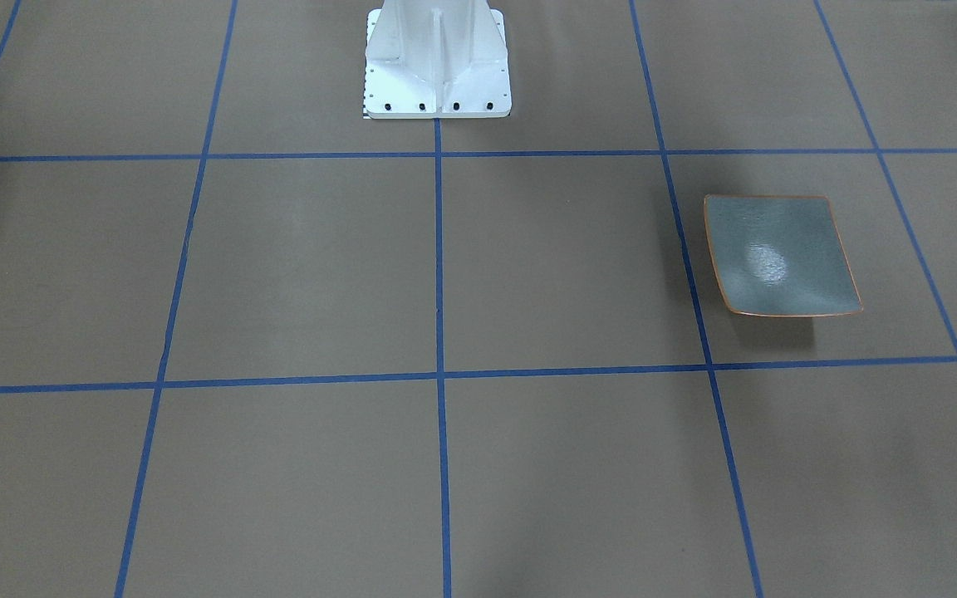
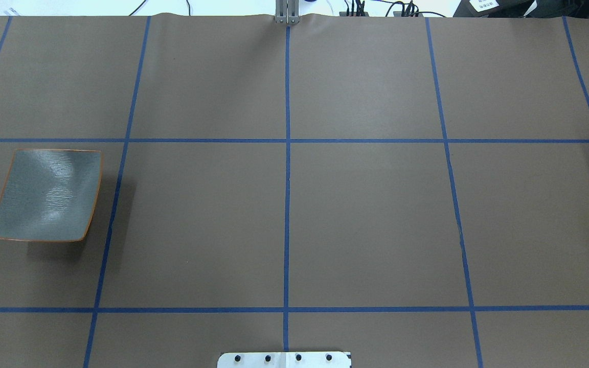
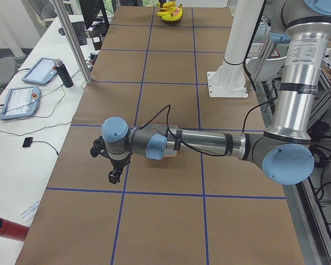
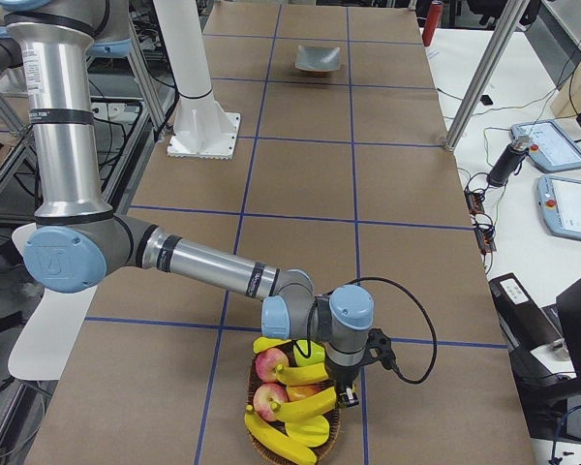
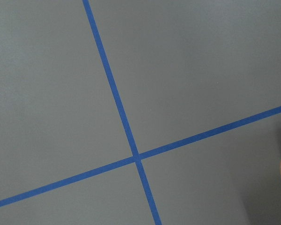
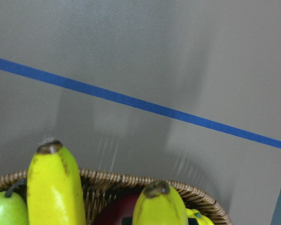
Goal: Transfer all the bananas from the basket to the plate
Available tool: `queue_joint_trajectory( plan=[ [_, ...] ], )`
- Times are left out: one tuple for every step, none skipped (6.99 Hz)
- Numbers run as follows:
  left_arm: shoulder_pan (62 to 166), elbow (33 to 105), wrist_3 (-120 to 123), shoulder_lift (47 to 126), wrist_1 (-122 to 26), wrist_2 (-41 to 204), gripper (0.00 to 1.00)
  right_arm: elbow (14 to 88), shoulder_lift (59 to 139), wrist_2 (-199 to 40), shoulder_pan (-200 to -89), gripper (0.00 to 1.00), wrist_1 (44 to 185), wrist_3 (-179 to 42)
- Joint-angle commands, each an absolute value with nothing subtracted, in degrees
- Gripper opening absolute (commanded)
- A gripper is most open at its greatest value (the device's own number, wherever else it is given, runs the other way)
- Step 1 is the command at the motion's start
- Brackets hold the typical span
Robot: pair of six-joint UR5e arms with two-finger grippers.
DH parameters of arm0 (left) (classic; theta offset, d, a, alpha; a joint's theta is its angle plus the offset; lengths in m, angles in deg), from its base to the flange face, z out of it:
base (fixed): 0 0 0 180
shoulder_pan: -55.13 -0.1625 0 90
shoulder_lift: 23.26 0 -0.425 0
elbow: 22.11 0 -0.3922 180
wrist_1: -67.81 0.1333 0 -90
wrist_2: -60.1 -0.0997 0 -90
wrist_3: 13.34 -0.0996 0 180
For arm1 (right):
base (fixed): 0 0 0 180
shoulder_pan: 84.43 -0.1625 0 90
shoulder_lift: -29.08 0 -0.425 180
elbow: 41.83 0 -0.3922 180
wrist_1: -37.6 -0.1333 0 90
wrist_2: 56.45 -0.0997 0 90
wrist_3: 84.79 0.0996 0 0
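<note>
We see a long table (image 2: 366, 214) covered in brown paper. Blue lines (image 2: 287, 204) cut it into big squares. The robot's white base (image 1: 437, 75) stands on the table at the middle of one long side. The plate (image 2: 46, 195) sits flat in a square toward the robot's left end, just beside a blue line. The basket (image 6: 112, 179) sits at the right end, near another line.
</note>
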State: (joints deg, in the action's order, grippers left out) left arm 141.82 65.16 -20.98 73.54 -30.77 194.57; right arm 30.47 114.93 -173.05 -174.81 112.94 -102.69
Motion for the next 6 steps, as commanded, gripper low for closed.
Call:
queue_joint_trajectory(
  plan=[
    [141.7, 65.16, -21.07, 73.6, -30.81, 194.57, 1.0, 36.45, 108.76, -173.08, -178.29, 0.0, 128.31, -107.71],
    [141.7, 65.16, -20.98, 73.6, -30.81, 194.57, 1.0, 36.65, 106.27, -173.95, -178.91, 0.0, 130.48, -108.34],
    [141.61, 65.16, -20.98, 73.51, -30.81, 194.57, 1.0, 36.39, 105.12, -177.44, -178.74, 0.0, 130.5, -106.78],
    [141.61, 65.07, -20.9, 73.6, -30.81, 194.57, 1.0, 36.39, 102.93, -180.08, -178.3, 0.0, 130.59, -100.59],
    [141.61, 65.16, -20.9, 73.6, -30.81, 194.57, 1.0, 36.48, 100.82, -185.5, -176.47, 0.0, 130.59, -94.0],
    [141.61, 65.25, -20.72, 73.86, -30.72, 194.57, 1.0, 36.65, 98.89, -192.95, -174.8, 0.0, 130.24, -83.58]
  ],
)
